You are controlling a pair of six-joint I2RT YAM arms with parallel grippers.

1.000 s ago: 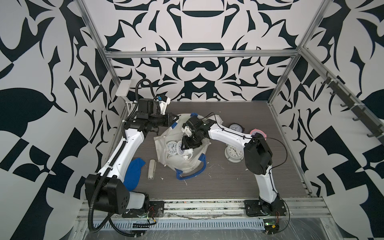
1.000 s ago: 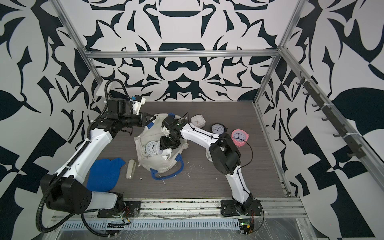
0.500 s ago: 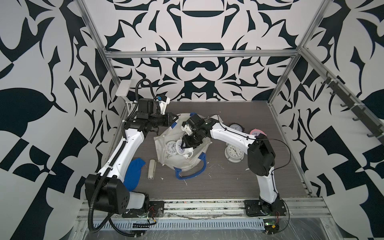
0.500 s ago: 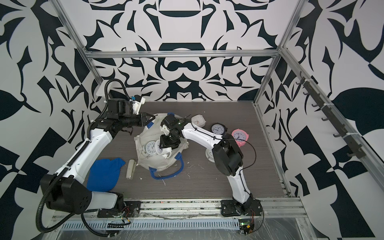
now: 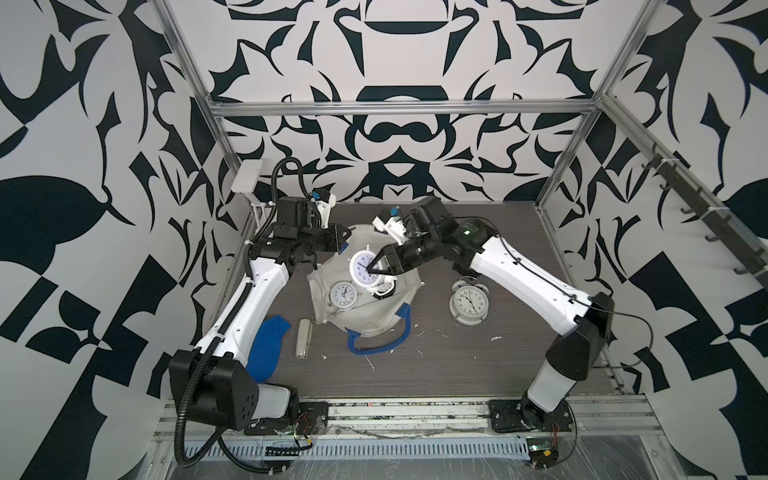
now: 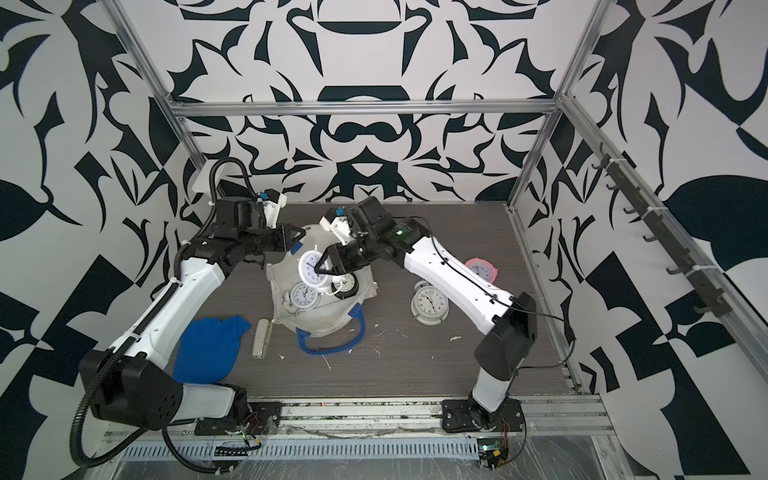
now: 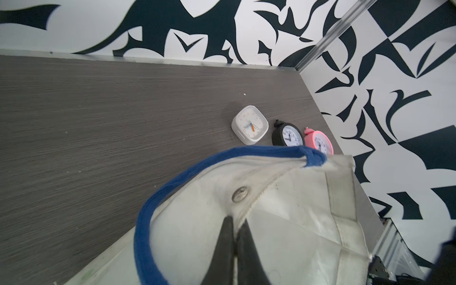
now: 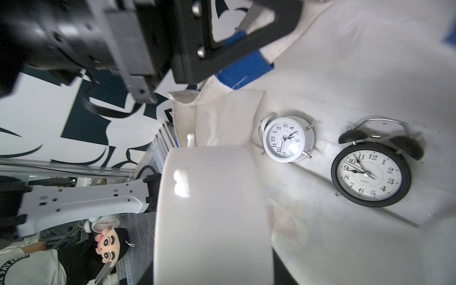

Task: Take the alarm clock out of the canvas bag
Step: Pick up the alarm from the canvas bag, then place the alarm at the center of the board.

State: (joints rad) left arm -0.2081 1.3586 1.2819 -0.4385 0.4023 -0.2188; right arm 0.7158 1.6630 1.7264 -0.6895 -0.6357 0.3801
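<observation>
The off-white canvas bag with blue handles lies mouth-up in the middle of the table in both top views. My right gripper is shut on a round white alarm clock, holding it above the bag's opening; the clock's white side fills the right wrist view and hides the fingers. On the bag's inside lie a white twin-bell clock and a black twin-bell clock. My left gripper is shut on the bag's rim at the far left side, next to a blue handle.
A white twin-bell clock lies on the table right of the bag, under my right arm. A square white clock, a small black clock and a pink clock sit at the far right. A blue cloth and a silvery bar lie left of the bag.
My right gripper has risen a little with the white clock and its arm has swung upward. The left arm and the bag's rim have stayed put.
</observation>
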